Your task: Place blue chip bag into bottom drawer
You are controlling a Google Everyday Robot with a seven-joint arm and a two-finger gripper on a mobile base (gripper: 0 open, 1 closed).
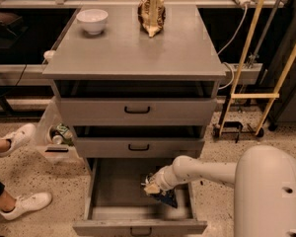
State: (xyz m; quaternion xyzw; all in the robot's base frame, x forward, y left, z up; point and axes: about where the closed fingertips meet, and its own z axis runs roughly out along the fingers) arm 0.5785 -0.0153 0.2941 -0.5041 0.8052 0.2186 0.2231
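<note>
The bottom drawer (113, 189) is pulled open at the foot of the grey cabinet, its small black handle at the front edge. My gripper (151, 186) reaches down into the drawer's right half. It is shut on the blue chip bag (166, 198), which hangs just below and to the right of it, low inside the drawer near the right wall. Most of the bag is hidden by the gripper and the arm.
Two shallower drawers (137, 110) above are closed. A white bowl (92, 20) and a brown-and-gold snack bag (151, 14) sit on the cabinet top. A person's white shoes (19, 137) are on the floor at the left. A wooden frame (251, 83) stands at the right.
</note>
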